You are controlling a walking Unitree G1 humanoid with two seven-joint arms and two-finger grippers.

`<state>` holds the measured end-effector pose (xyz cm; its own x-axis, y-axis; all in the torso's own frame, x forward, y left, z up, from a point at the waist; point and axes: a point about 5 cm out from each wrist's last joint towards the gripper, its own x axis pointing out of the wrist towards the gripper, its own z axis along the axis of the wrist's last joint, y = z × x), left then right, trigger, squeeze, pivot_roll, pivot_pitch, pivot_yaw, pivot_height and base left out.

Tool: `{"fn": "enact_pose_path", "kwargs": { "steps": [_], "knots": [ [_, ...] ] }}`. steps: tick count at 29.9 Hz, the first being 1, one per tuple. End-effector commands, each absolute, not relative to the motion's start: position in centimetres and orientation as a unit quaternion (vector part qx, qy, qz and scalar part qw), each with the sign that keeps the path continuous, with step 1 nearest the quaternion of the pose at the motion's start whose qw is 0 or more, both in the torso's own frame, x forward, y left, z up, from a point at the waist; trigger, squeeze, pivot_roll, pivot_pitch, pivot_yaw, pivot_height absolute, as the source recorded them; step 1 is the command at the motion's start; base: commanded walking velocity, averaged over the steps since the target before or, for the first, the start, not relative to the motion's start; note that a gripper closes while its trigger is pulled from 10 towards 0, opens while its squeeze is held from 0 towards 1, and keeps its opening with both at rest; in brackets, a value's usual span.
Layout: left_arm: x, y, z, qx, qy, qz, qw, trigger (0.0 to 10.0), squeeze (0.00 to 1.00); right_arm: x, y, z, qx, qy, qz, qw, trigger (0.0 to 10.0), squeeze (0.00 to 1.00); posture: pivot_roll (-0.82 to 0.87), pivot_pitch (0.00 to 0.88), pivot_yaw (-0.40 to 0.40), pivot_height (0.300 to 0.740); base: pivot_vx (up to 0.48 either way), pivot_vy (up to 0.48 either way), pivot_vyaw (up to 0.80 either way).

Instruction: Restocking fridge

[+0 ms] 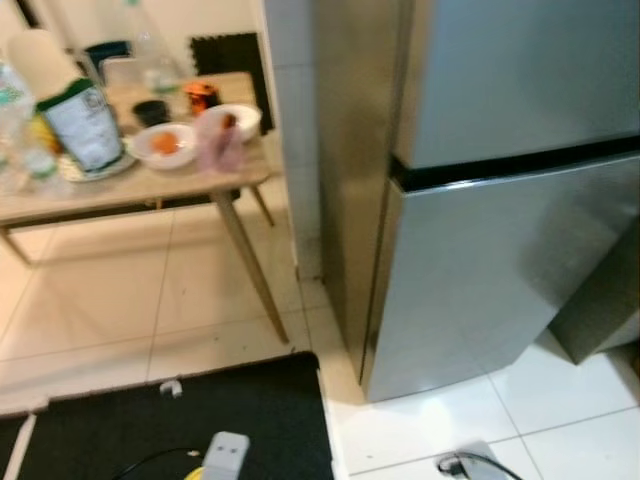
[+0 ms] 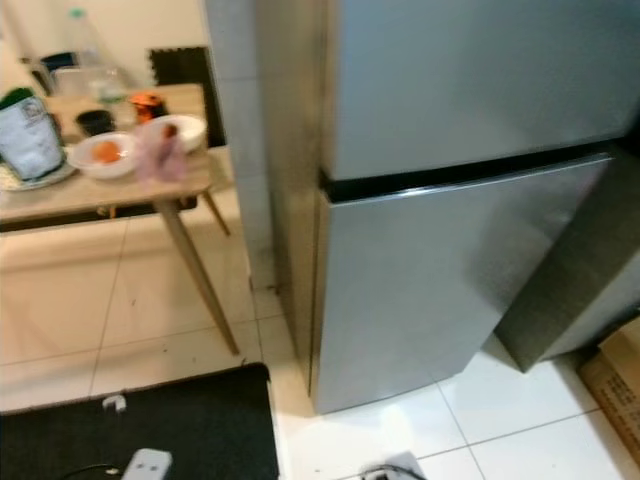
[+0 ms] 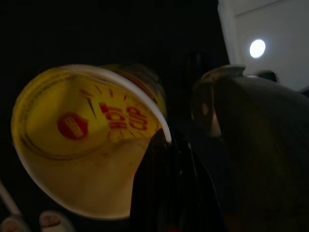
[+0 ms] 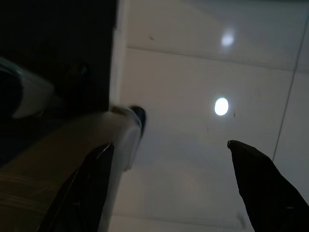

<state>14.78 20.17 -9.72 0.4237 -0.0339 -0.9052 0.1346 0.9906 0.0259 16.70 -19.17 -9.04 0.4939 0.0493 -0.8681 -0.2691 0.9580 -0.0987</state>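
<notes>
At frame centre-right, your closed 2-door steel fridge (image 1: pixel 500 200); left gripper (image 3: pixel 164 159) jaws clamp a yellow-lidded cup (image 3: pixel 87 135), right gripper (image 4: pixel 169 179) jaws apart.

The stainless fridge (image 1: pixel 480 200) is running off the top and right edges of the head views, so its upper door is cut short. The wooden table (image 1: pixel 130 185) is blurring, but its far items are clear enough to name. In the dark left wrist view, a black finger (image 3: pixel 169 188) is covering the lower part of the yellow cup (image 3: pixel 82 140), whose red lettering is clear enough to read.
</notes>
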Motion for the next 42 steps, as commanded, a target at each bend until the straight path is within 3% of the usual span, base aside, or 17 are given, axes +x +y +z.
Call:
{"fn": "enact_pose_path", "kwargs": {
  "steps": [1,11,20,26,28,32,36,42],
  "knots": [
    [13.3,19.9,-10.3,0.049,0.556,-0.056,0.828,10.0,0.0,15.4,-20.1,-9.5,-0.116,0.515,0.075,0.846,10.0,0.0,-0.04,0.079,-0.012,0.74,0.0,0.0,0.0],
    [13.0,20.0,-10.4,0.041,0.56,-0.051,0.826,10.0,0.0,15.3,-20.1,-9.5,-0.118,0.516,0.071,0.846,10.0,0.0,-0.04,0.081,-0.012,0.74,0.0,-0.339,0.0],
    [13.1,19.8,-10.4,0.039,0.558,-0.05,0.827,10.0,0.0,15.5,-20.1,-9.4,-0.115,0.513,0.067,0.848,10.0,0.0,-0.04,0.08,-0.015,0.74,0.0,0.0,0.0],
    [13.1,19.7,-10.4,0.037,0.559,-0.05,0.827,10.0,0.0,19.8,-20.6,-7.2,-0.085,0.434,0.052,0.895,10.0,0.0,-0.04,0.084,-0.017,0.74,0.0,0.0,0.0],
    [13.0,19.7,-10.4,0.037,0.56,-0.051,0.826,10.0,0.0,24.2,-20.6,-4.1,-0.052,0.339,0.082,0.936,10.0,0.0,-0.04,0.084,-0.017,0.74,0.0,0.0,0.0],
    [13.1,19.7,-10.4,0.037,0.56,-0.051,0.826,10.0,0.0,25.9,-21.0,-2.6,-0.066,0.309,0.093,0.944,10.0,0.0,-0.05,0.085,-0.015,0.74,0.0,0.0,0.0],
    [13.1,19.6,-10.4,0.035,0.559,-0.051,0.827,10.0,0.0,26.9,-22.9,-1.5,-0.133,0.317,0.081,0.936,10.0,0.0,-0.05,0.086,-0.019,0.74,0.0,0.0,0.0],
    [12.9,19.6,-10.5,0.034,0.56,-0.05,0.826,10.0,0.0,26.7,-23.2,-1.1,-0.132,0.329,0.177,0.918,10.0,0.0,-0.05,0.093,-0.02,0.74,0.0,0.0,0.0]
  ]
}}
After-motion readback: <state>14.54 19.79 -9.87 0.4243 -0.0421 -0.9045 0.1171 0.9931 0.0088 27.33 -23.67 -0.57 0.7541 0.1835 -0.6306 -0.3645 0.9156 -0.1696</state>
